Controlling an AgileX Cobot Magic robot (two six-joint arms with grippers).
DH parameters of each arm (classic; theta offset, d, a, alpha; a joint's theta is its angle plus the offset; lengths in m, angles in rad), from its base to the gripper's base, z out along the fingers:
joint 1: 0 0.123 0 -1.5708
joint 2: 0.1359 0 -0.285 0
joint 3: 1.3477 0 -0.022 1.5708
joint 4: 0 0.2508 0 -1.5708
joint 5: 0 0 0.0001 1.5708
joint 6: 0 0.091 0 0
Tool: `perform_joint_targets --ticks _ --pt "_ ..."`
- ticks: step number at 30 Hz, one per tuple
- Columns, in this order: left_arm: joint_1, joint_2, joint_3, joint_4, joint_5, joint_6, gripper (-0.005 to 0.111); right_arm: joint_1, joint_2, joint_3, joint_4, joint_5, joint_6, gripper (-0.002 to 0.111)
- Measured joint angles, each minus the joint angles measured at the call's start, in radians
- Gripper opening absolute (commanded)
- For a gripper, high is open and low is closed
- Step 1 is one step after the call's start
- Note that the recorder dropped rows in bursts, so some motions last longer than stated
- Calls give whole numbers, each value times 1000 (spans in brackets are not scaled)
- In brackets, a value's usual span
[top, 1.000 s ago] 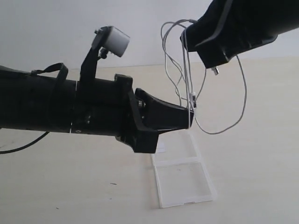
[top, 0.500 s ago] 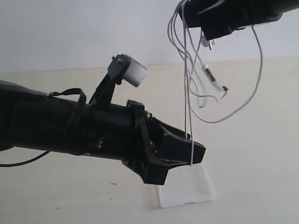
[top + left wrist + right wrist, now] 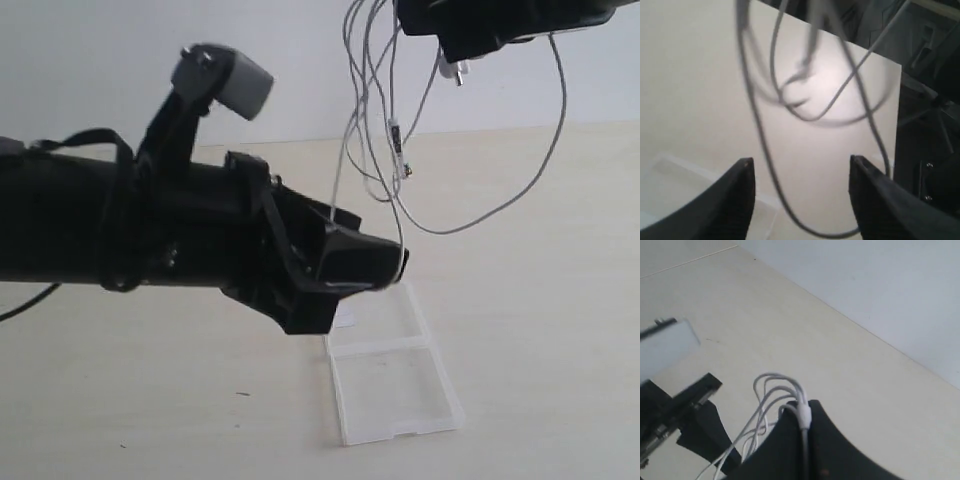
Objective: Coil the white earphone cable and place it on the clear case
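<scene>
Well above clear case (image 3: 390, 385), dangling cable (image 3: 399, 145)

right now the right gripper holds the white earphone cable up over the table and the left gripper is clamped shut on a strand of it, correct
Not quite. The left gripper is open, not clamped shut. The left wrist view shows its fingers apart, with the white earphone cable running between them. The rest stands: the right gripper holds the cable up above the table.

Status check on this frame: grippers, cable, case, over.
Right gripper shut on white earphone cable, held high. Left gripper open, strands hanging between its jaws. Clear case open on table, bare.
</scene>
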Motion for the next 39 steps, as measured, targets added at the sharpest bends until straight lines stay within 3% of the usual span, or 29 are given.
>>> perform_joint_targets --ticks 7,17,19,22,25,26,30,35,39 --pt "0 -104 -3 36 -133 -19 57 -2 0 0 -24 -2 8 0" --pt "0 -174 -3 40 -226 -30 55 -2 0 0 -241 4 181 0" --pt "-2 -180 -3 40 -251 -30 49 -2 0 0 -252 12 184 0" --pt "-2 -183 0 42 -348 -30 30 -2 11 0 -260 34 204 0" --pt "-2 -183 23 46 -488 -30 4 -2 23 0 -262 67 228 0" --pt "-2 -183 33 46 -535 -30 0 -2 28 0 -262 78 236 0" --pt "-2 -185 84 46 -731 -7 0 -2 72 0 -254 167 244 0" --pt "1 -185 148 46 -826 38 0 -2 139 0 -182 213 248 0" --pt "71 -185 200 44 -843 40 0 -2 187 0 -148 251 261 0"
